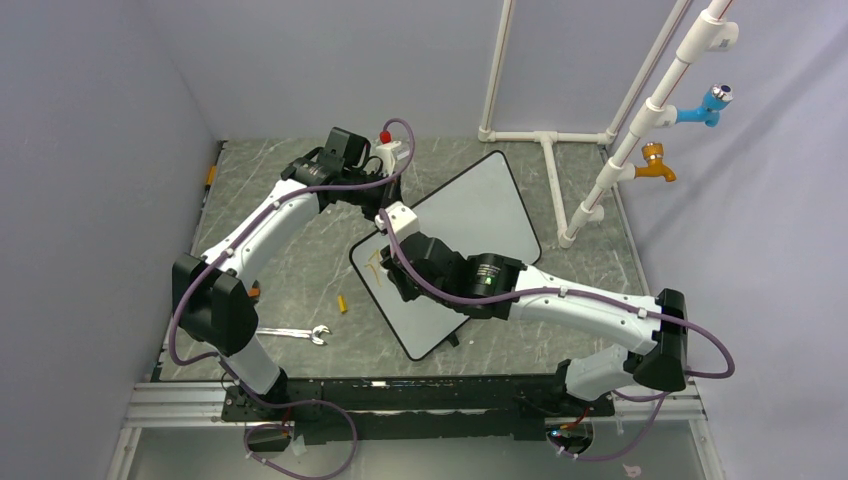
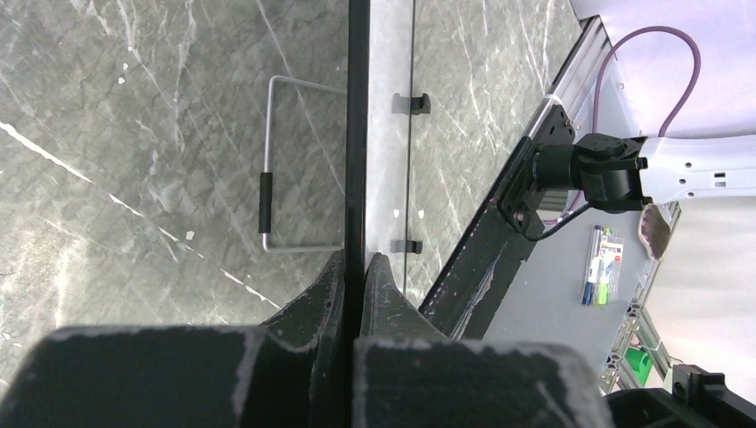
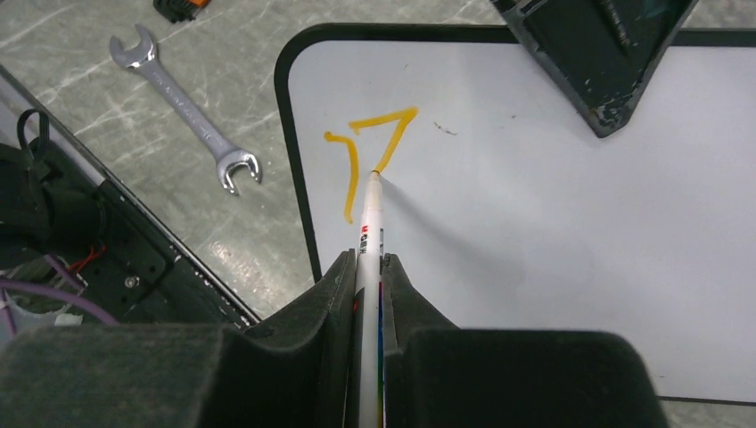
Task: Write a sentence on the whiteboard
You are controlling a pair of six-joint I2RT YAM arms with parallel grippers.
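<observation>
The whiteboard [image 1: 470, 215] lies tilted on the marble table, white with a thin black frame. My left gripper [image 1: 392, 208] is shut on its far left edge; in the left wrist view its jaws [image 2: 359, 260] pinch the black frame [image 2: 358, 134], with two black clips [image 2: 410, 104] nearby. My right gripper [image 3: 367, 259] is shut on a white marker [image 3: 368, 223], its tip touching the board. The sentence [image 3: 379, 134] is only a few orange strokes near the board's corner, also visible in the top view [image 1: 375, 265]. The board [image 3: 553, 205] fills the middle and right of the right wrist view.
A silver wrench [image 1: 293, 334] and a small yellow cap [image 1: 342, 303] lie left of the board; the wrench also shows in the right wrist view [image 3: 187, 111]. A white pipe frame [image 1: 560, 180] with taps stands at the back right. A wire stand [image 2: 267, 178] sits under the board.
</observation>
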